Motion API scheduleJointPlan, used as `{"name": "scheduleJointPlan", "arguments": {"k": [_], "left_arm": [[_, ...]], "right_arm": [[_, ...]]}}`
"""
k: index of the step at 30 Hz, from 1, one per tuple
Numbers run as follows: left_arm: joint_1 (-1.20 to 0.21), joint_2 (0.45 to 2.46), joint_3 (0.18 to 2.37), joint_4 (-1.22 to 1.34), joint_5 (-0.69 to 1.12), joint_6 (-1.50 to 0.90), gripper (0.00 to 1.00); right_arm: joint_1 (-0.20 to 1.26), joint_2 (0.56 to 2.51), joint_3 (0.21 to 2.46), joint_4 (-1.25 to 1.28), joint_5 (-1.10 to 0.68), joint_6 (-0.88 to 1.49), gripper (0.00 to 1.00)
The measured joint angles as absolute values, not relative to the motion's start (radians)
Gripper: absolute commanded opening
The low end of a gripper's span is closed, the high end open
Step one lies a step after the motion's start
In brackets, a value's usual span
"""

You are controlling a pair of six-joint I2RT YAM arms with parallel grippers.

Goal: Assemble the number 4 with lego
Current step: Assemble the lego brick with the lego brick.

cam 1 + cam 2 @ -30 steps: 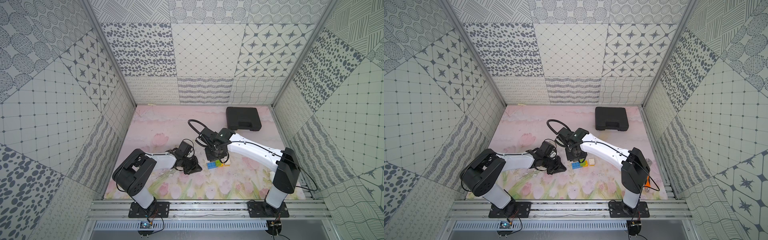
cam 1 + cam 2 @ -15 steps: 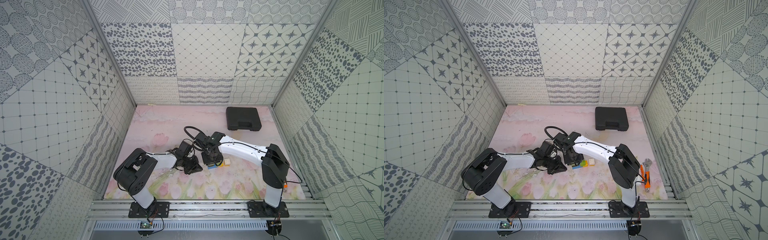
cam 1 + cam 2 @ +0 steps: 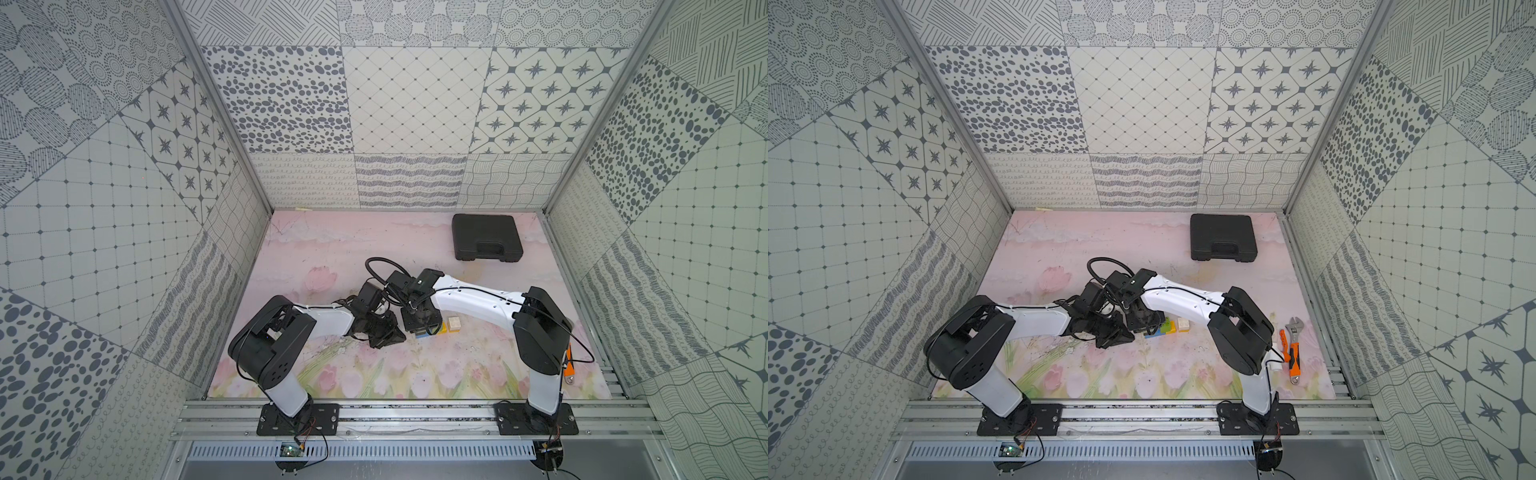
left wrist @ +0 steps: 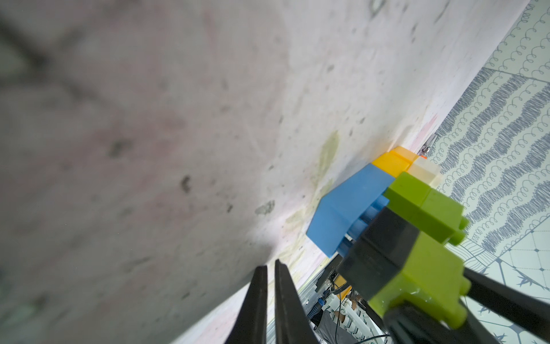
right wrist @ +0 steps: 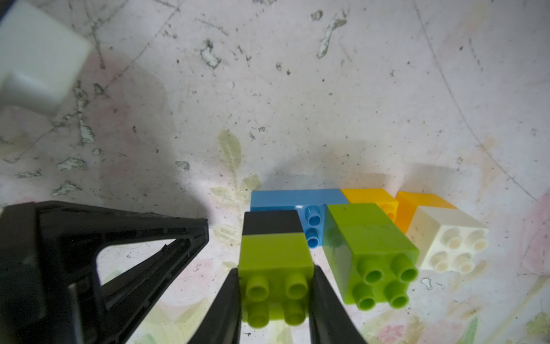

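Lowered since earlier, your right gripper (image 3: 424,329) nears the closed, empty left gripper (image 3: 395,336) in a top view. Left wrist: the unfinished number 4 (image 4: 351,208) lies just beside it. Right wrist: jaws clamp its green brick (image 5: 275,262) by the flat sides; probably light, stiff, slick.

Boxed in on three sides by white wall panels (image 3: 399,104), printed in grey patchwork: blotchy dots, stars, diamond grids, wavy lines, curls, hatching. Joined at the two back corners by slanting aluminium posts (image 3: 218,108). Floored by a bench (image 3: 353,249) surfaced in pale pink, painted with clouds toward the back and tulips with green leaves toward the front. Scuffed, scratched and flecked with grey marks in the right wrist view. Edged in front by aluminium rails (image 3: 415,419), with a slotted grey vent strip (image 3: 415,451) just below. Lit brightly and evenly, with soft shadows on the pink.
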State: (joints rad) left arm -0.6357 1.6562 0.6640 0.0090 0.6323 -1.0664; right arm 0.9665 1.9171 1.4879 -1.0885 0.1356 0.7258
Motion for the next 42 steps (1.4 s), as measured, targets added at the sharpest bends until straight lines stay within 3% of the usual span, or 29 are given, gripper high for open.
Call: {"name": "scheduleJointPlan", "arguments": {"k": [19, 26, 33, 38, 42], "left_arm": [[-0.636, 1.664, 0.666, 0.018, 0.643, -1.066, 0.12], [-0.639, 1.636, 0.673, -0.027, 0.605, -1.061, 0.17], [-0.645, 1.583, 0.669, -0.112, 0.551, -1.047, 0.19], [-0.670, 1.557, 0.654, -0.140, 0.545, -1.040, 0.28], [-0.695, 1.560, 0.664, -0.143, 0.543, -1.037, 0.30]], "right_arm": [[0.981, 1.928, 1.456, -1.070, 0.162, 0.756, 0.23], [0.974, 1.920, 1.442, -1.056, 0.151, 0.756, 0.23], [0.963, 1.945, 1.493, -1.095, 0.129, 0.780, 0.48], [0.961, 1.970, 1.498, -1.096, 0.109, 0.778, 0.55], [0.965, 1.953, 1.531, -1.131, 0.119, 0.778, 0.74]]}}
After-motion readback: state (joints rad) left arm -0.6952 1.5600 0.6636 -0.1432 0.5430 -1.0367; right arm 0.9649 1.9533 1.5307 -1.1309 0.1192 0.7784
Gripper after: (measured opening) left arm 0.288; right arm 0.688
